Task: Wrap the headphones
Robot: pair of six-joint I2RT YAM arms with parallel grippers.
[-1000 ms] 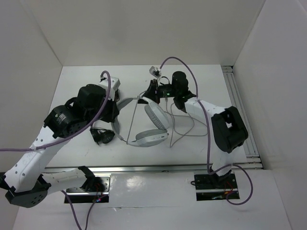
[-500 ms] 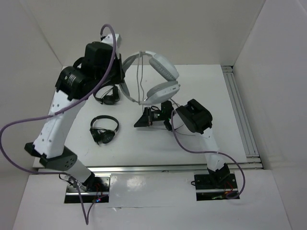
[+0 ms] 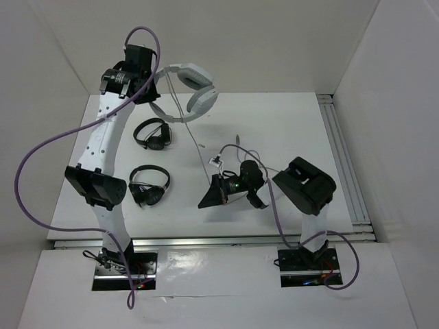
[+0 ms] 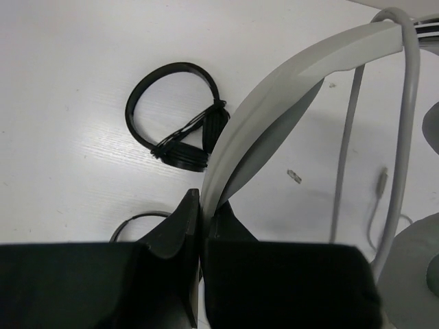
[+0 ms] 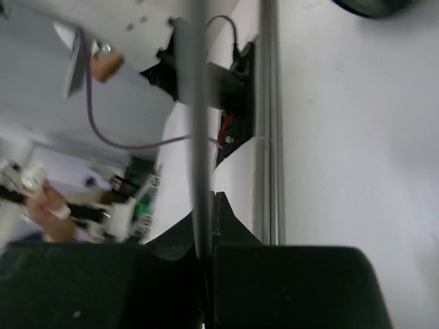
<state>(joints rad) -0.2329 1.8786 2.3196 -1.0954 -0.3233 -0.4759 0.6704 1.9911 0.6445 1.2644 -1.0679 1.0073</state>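
The light-grey headphones (image 3: pixel 186 86) hang in the air at the back left, held by the headband (image 4: pixel 288 89). My left gripper (image 3: pixel 152 92) is raised high and shut on that headband, whose edge is pinched between the jaws (image 4: pixel 201 205). The thin grey cable (image 3: pixel 195 140) drops from the headband toward the table's middle. My right gripper (image 3: pixel 204 202) lies low near the front, pointing left, shut on the cable (image 5: pixel 201 130), which runs straight up out of its jaws (image 5: pixel 209 205). The cable's plug (image 4: pixel 381 181) lies on the table.
Two small black headphones lie on the table's left half, one (image 3: pixel 154 133) behind the other (image 3: pixel 149 186); the far one shows below the left gripper (image 4: pixel 182 127). A metal rail (image 3: pixel 343 157) lines the right edge. White walls enclose the table on three sides.
The left arm has swung the headphones to the back left. The right gripper has moved toward the front, now shut on the cable.
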